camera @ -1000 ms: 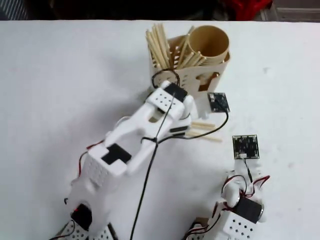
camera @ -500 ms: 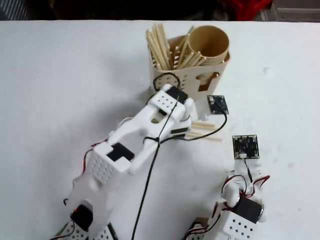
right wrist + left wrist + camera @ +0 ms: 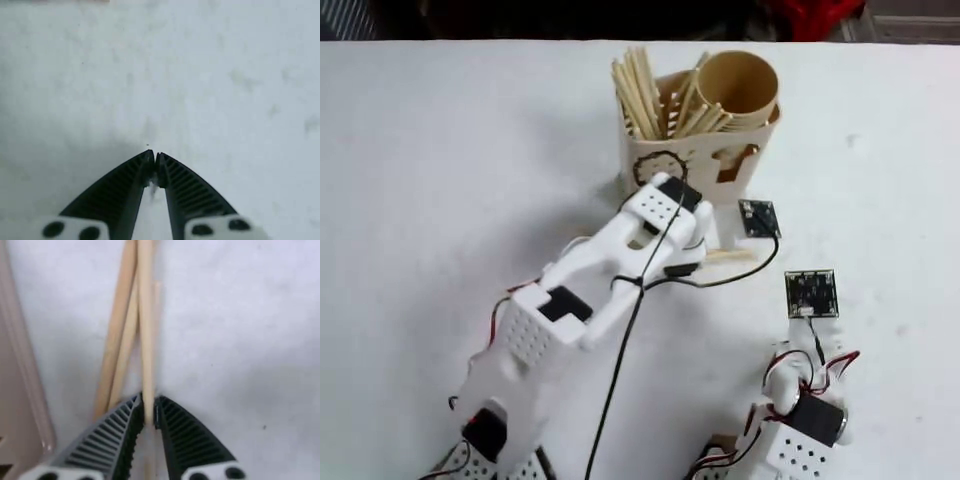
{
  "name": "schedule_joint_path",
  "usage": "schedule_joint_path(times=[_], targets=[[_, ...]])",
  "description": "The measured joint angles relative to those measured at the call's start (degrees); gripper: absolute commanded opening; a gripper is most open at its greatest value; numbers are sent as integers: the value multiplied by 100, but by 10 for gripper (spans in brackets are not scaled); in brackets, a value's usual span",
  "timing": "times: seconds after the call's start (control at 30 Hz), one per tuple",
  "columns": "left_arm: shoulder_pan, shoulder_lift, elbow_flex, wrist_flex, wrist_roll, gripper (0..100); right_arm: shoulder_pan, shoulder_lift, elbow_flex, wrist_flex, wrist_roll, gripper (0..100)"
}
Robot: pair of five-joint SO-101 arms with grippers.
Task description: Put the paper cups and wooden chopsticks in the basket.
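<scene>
The left gripper [image 3: 148,407] is pinched narrow on one wooden chopstick [image 3: 145,315], which runs straight out ahead of its tips along the table. Just beside that stick, on the basket side, lie two more chopsticks [image 3: 118,330], pressed close together and fanning slightly away from the held one; that makes three loose sticks at this gripper. The beige wall of the basket [image 3: 22,370] stands just beyond those two.

From the high view, the same loose sticks [image 3: 728,255] lie at the foot of the basket [image 3: 695,160], directly in front of the left arm's wrist. Inside the basket, farther out from the gripper, stands a bundle of chopsticks [image 3: 642,95], perhaps a dozen, too crowded to count surely, and next to it one paper cup [image 3: 738,85], upright with its mouth open, though it may be a stack of several.

The right gripper [image 3: 153,161] is well back from the basket, its tips closed together on nothing, just above bare table.

The table [image 3: 440,150] is plain white. Beyond its far edge the room is dark, with a red object [image 3: 810,15] showing.
</scene>
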Motion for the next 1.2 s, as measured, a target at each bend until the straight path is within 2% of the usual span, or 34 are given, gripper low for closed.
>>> schedule_joint_path(times=[0.23,0.53,0.67,0.97,1.07,1.2], targets=[[-44,-721,747,35,193,23,0,0,0,0,0,17],[-44,-2743,2189,-237,598,22,0,0,0,0,0,17],[-44,-3165,2664,-756,853,23,0,0,0,0,0,17],[-44,-3182,3807,-2462,1380,24,0,0,0,0,0,17],[-9,-3182,4062,-2690,1407,24,0,0,0,0,0,17],[9,-3182,4158,-2611,1407,37,0,0,0,0,0,17]])
